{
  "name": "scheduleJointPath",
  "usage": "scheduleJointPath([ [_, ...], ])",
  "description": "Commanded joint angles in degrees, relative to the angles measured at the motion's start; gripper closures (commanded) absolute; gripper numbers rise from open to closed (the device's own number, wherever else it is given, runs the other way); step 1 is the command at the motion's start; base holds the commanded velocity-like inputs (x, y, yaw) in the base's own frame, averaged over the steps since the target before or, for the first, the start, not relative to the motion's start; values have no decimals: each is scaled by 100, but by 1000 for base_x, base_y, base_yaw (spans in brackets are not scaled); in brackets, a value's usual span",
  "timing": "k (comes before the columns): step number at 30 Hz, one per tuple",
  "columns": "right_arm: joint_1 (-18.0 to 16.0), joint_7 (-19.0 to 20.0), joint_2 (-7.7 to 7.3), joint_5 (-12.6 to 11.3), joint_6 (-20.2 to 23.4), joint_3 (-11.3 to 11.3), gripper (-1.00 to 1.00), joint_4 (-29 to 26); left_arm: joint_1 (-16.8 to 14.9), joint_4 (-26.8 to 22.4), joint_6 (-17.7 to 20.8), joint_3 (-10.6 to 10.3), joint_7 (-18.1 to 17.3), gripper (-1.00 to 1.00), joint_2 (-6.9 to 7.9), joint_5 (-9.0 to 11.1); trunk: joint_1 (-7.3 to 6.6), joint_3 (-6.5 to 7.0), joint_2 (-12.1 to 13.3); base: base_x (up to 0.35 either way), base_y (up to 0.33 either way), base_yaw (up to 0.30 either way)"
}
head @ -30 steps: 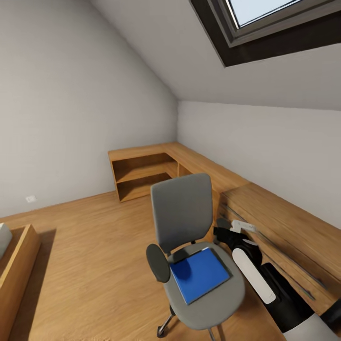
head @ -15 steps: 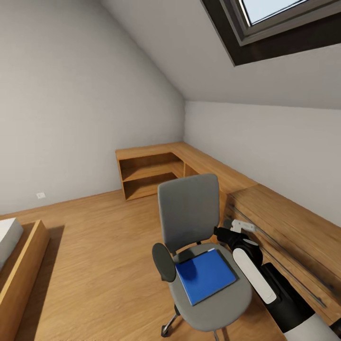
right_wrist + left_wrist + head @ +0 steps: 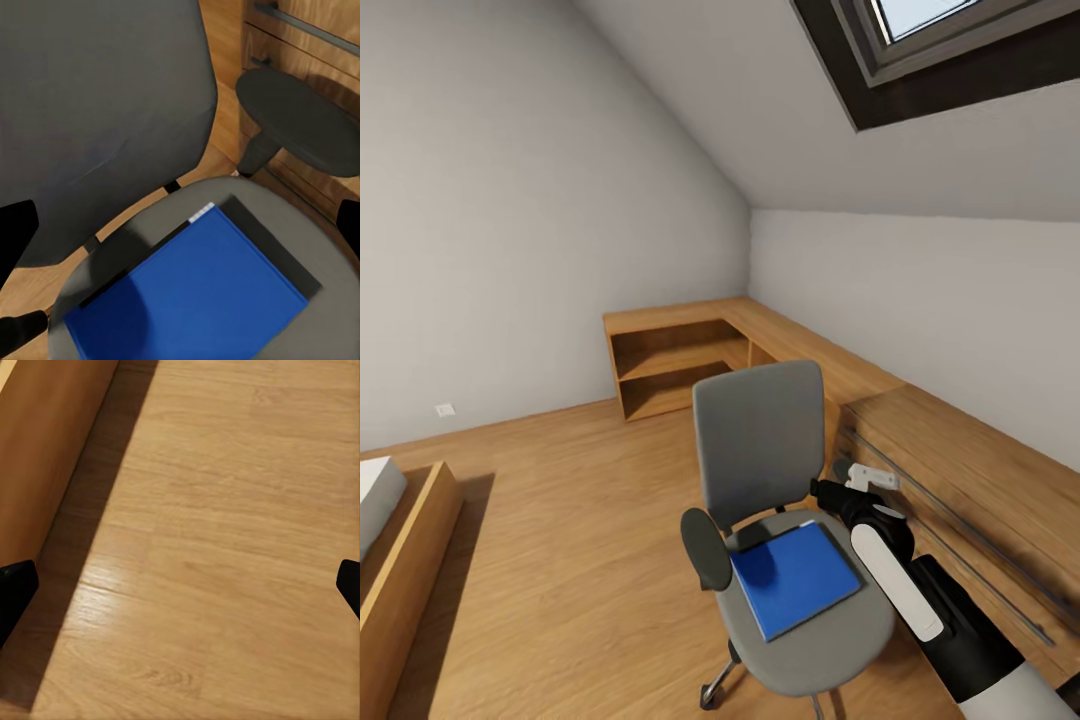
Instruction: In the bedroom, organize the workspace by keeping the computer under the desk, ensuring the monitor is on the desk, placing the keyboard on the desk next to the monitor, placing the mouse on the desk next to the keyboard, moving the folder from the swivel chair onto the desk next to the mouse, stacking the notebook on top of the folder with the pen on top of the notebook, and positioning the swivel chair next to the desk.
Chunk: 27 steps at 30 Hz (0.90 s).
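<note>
The grey swivel chair (image 3: 760, 450) stands in the middle of the wooden floor, its back toward the far wall. A bright blue folder (image 3: 795, 577) lies flat on its seat. My right gripper (image 3: 826, 491) hovers open just above the seat's right side, beside the backrest. In the right wrist view the open right gripper (image 3: 182, 229) looks down at the folder (image 3: 195, 300), the chair back (image 3: 97, 112) and one black armrest (image 3: 304, 124). My left gripper (image 3: 182, 589) is open over bare floor. The desk, computer, monitor, keyboard, mouse, notebook and pen are out of view.
A light wooden L-shaped shelf unit (image 3: 670, 350) runs along the far walls. A wooden dresser (image 3: 960, 480) with long drawer handles stands right of the chair. A bed frame (image 3: 400, 540) sits at the left, its side (image 3: 45, 450) near my left gripper. Open floor (image 3: 560, 500) lies left of the chair.
The head camera has turned a little, so the whole picture has shifted to the right since a second ago. The chair and the folder have shifted with it, but my right arm keeps the same place in the picture.
</note>
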Motion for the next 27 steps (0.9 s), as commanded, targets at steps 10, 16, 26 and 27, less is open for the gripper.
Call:
scheduleJointPath([
  [10,-7,-47,-1,-36,12,34,-100,6,-1,17,-17,-17,1,-100,-4,55,220,-186,-406,0,0,0],
  [16,-7,-47,2,-35,12,37,-100,7,-3,17,-17,-17,1,-100,-4,55,352,-294,-647,0,0,0],
  [26,-7,-31,-3,-26,11,46,-100,7,-3,17,-17,-17,1,-100,-4,55,572,-473,-1048,0,0,0],
  [27,-7,-31,-4,-27,12,46,-100,7,-4,17,-17,-17,1,-100,-4,55,594,-491,-1088,0,0,0],
])
